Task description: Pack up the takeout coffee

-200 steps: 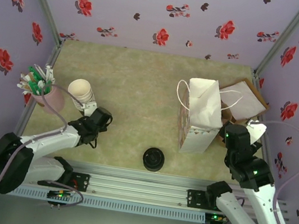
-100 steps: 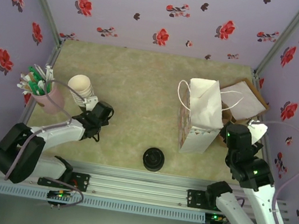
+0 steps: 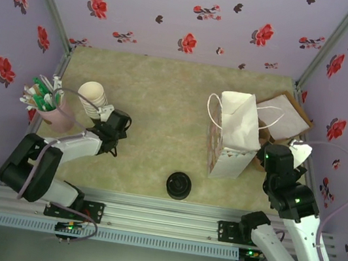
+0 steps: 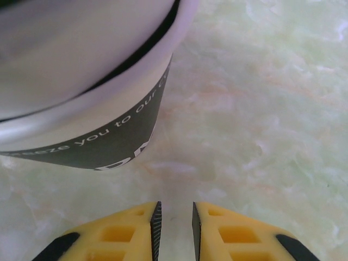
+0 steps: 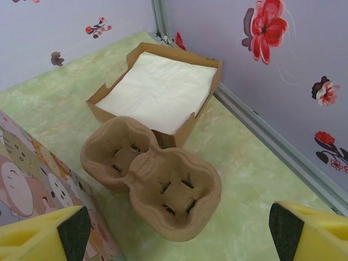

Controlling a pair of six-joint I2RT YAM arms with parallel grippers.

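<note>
Left hand [image 4: 174,231] moved forward toward cup stack [image 4: 81,81], barely parted, empty, right hand [image 5: 179,228] wide open

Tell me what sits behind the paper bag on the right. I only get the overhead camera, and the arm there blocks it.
Observer: A brown pulp cup carrier with two sockets, both empty, lies right beside the paper bag.
Visitor: Is the right claw gripping anything?
Observer: No. It hangs wide open above the carrier with nothing between its fingers.
Visitor: And the left claw, over by the stacked cups?
Observer: Its fingers stand only a narrow slit apart with nothing between them. The cups are just ahead of the fingertips, not in the grip.
</note>
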